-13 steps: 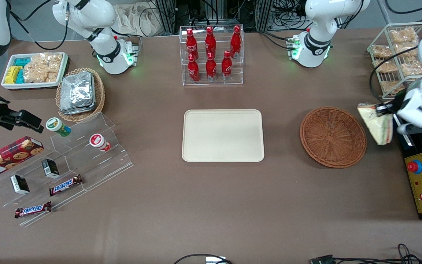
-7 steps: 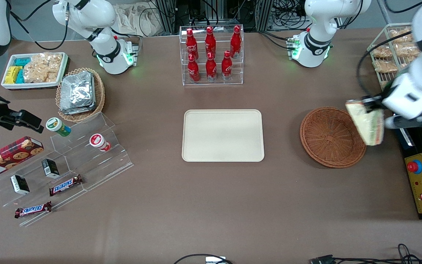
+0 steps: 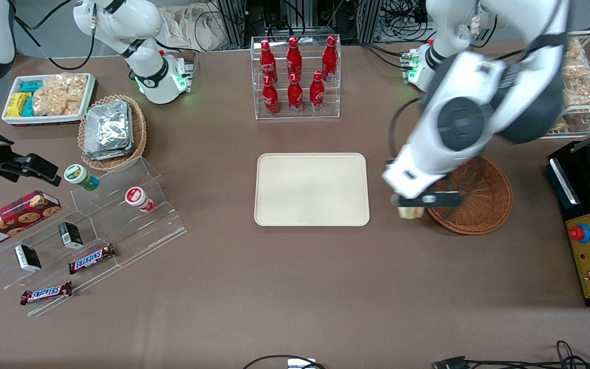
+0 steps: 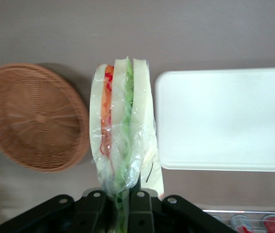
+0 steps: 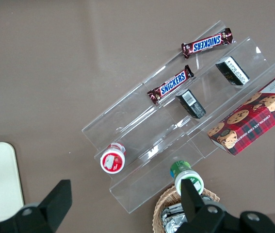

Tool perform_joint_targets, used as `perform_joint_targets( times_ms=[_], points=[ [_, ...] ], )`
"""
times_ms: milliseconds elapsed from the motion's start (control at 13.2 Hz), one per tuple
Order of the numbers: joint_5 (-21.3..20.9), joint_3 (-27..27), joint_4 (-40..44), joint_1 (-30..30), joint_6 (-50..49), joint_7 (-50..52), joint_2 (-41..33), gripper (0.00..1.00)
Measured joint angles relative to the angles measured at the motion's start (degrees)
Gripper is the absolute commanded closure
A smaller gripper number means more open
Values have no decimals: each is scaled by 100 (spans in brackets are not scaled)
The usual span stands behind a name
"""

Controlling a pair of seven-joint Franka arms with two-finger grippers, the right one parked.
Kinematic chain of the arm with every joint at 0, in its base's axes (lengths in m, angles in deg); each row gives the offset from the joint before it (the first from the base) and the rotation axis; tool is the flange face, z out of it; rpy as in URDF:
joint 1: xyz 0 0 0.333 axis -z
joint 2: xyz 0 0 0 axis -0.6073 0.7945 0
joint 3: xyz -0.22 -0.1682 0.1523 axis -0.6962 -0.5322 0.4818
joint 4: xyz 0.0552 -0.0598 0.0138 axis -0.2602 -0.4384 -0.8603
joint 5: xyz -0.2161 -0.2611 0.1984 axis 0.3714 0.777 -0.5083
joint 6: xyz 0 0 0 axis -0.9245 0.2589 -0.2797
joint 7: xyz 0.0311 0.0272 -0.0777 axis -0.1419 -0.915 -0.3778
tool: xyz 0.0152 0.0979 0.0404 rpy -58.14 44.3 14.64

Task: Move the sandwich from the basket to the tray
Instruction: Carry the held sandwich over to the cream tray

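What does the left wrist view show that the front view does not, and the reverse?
Only the left wrist view shows the sandwich's layers, green and red filling between white bread, and the end effector shut on it. Only the front view shows the working arm over the basket, the whole bottle rack and the snack display. Both show the sandwich held above the table between the basket and the tray, not yet over the tray.

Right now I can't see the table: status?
Gripper shut on sandwich, between basket and tray. Tray bare. Nothing in the way.
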Motion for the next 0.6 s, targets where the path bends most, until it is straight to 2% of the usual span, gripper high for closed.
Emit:
perform_joint_targets(
  times_ms=[226, 604],
  points=[
    [-81, -4, -73, 621, 728, 111, 641, 98],
    [-100, -40, -1609, 704, 2303, -513, 579, 100]
  ],
)
